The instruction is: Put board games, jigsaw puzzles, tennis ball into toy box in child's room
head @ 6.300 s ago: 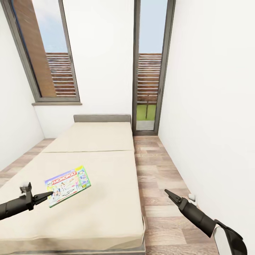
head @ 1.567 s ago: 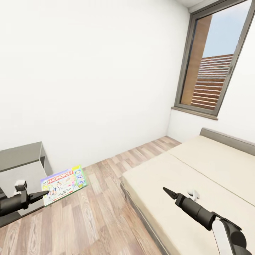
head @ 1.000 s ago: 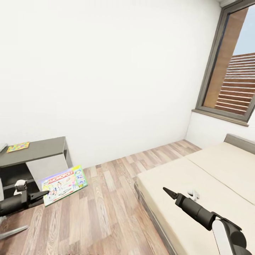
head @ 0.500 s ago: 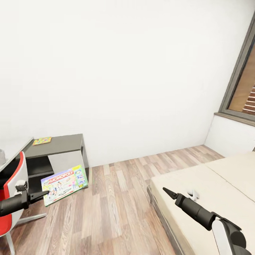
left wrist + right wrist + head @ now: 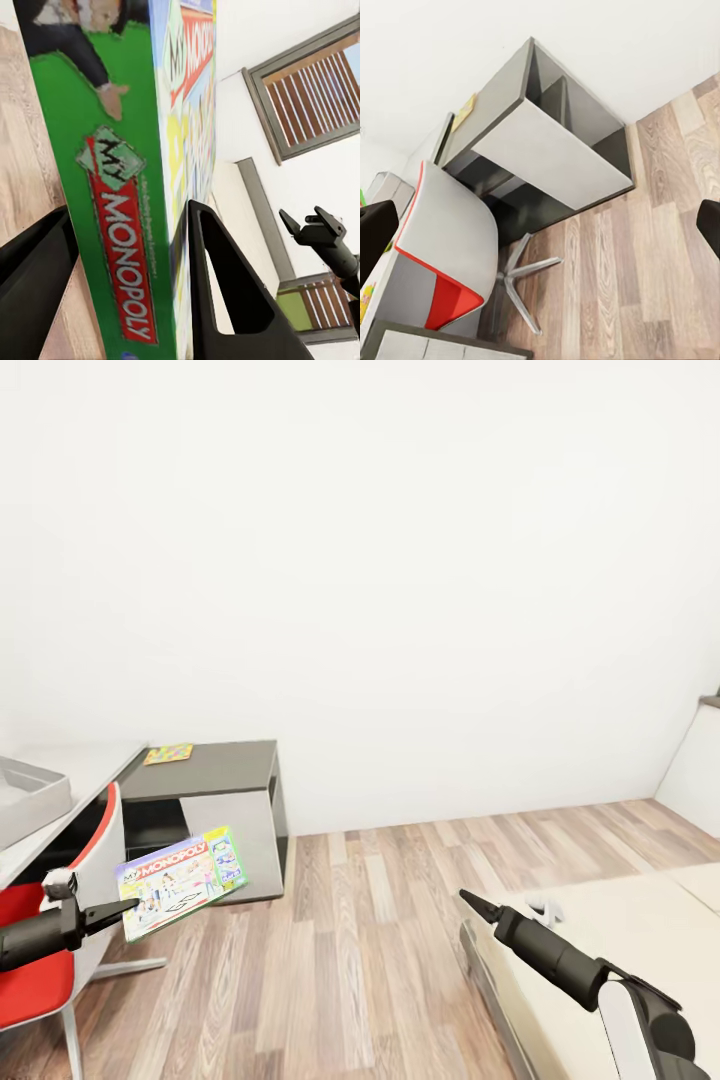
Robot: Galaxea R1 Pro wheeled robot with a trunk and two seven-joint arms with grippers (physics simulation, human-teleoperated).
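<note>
Left gripper [image 5: 128,906]: my fingers clamp the near edge of the Monopoly board game [image 5: 181,881], one on each face; it hangs in the air, tilted, near left over the floor [image 5: 380,960].
Left wrist close-up: the board game [image 5: 142,195] stands edge-on between my two dark fingers [image 5: 225,300], held firmly.
Right gripper [image 5: 470,901]: empty, near right, its tips drawn to a point, so I judge it closed; in its own wrist view the fingers sit far apart at the picture's edges, so this is not certain.
Bed [image 5: 620,930]: its corner lies near right, bare where it shows.
Chair [image 5: 70,920]: red and white, near left, in front of the desk.
Desk [image 5: 85,760]: far left, carrying the grey toy box [image 5: 30,797].
Side cabinet [image 5: 215,780]: dark grey, beyond the chair, with a small jigsaw puzzle [image 5: 168,754] on top.
Progress: one board game is in transit and not yet boxed; the puzzle on the cabinet is still out; the other toys I cannot judge.
</note>
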